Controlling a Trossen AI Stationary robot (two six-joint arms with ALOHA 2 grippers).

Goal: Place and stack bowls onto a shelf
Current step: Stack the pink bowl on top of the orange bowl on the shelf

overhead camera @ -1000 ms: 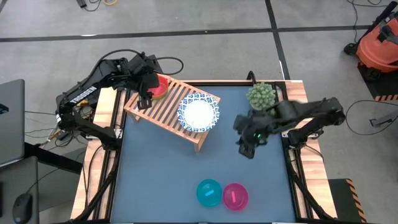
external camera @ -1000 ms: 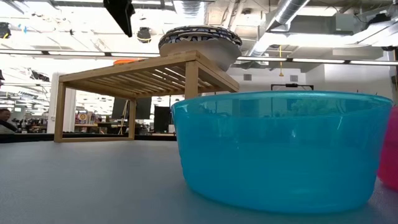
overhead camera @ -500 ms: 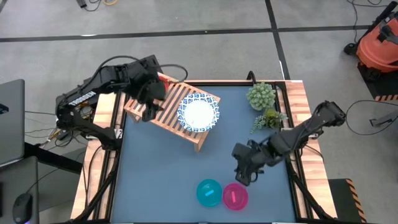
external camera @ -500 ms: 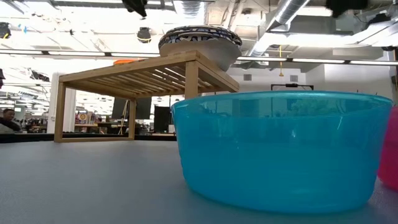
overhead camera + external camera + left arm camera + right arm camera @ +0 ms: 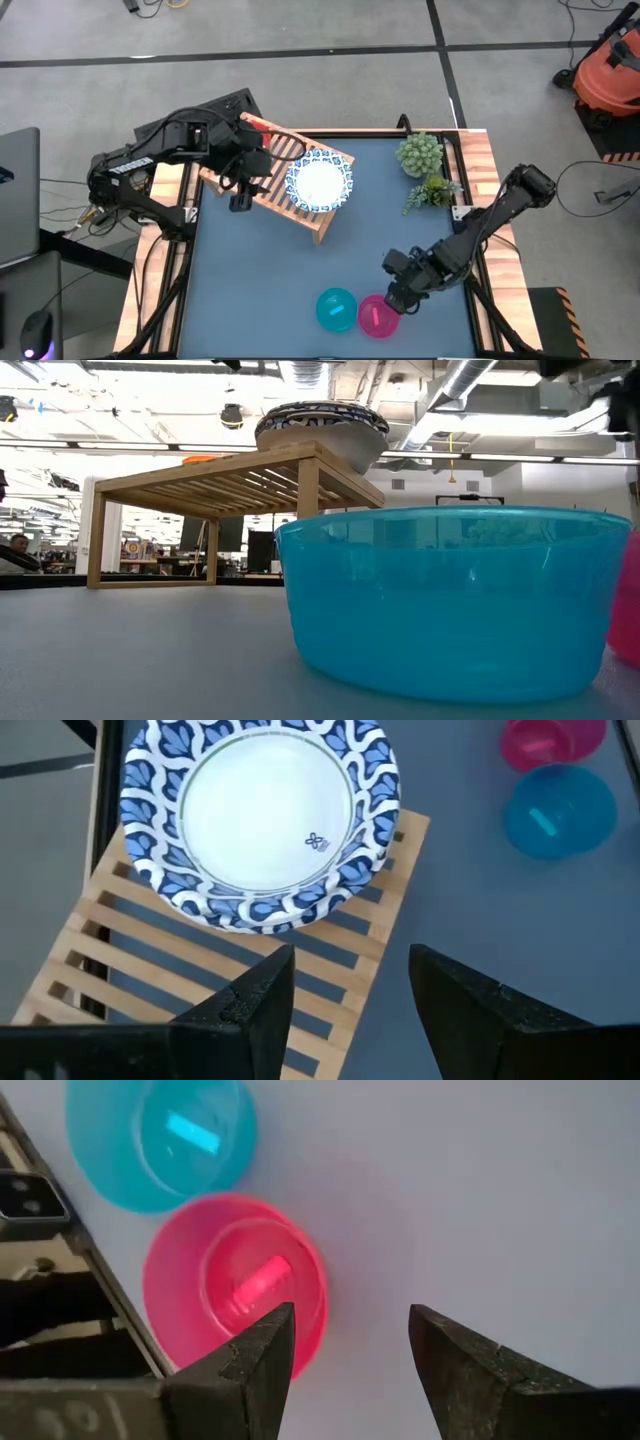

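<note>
The wooden slatted shelf [image 5: 268, 172] stands at the table's far left. A white bowl with a blue patterned rim [image 5: 320, 181] rests on its right end and also shows in the left wrist view [image 5: 255, 815]. A red sliver [image 5: 254, 123] shows behind my left arm at the shelf's far end. The teal bowl [image 5: 336, 309] and the magenta bowl [image 5: 377, 317] stand side by side near the front edge. My left gripper [image 5: 241, 193] is open above the shelf's near left side. My right gripper [image 5: 399, 296] is open, just right of the magenta bowl [image 5: 235, 1285]. No green bowl shows.
Two green plants [image 5: 420, 152] [image 5: 432, 190] stand at the table's far right. A laptop [image 5: 15, 190] sits left of the table and an orange vacuum [image 5: 608, 70] on the floor beyond it. A person [image 5: 15, 548] shows far off in the room.
My left gripper has gone from over the shelf's far left end toward the table's near edge, along the shelf's left side. My right gripper has gone from beside the plants toward the near edge, down to the magenta bowl. No bowl has moved.
</note>
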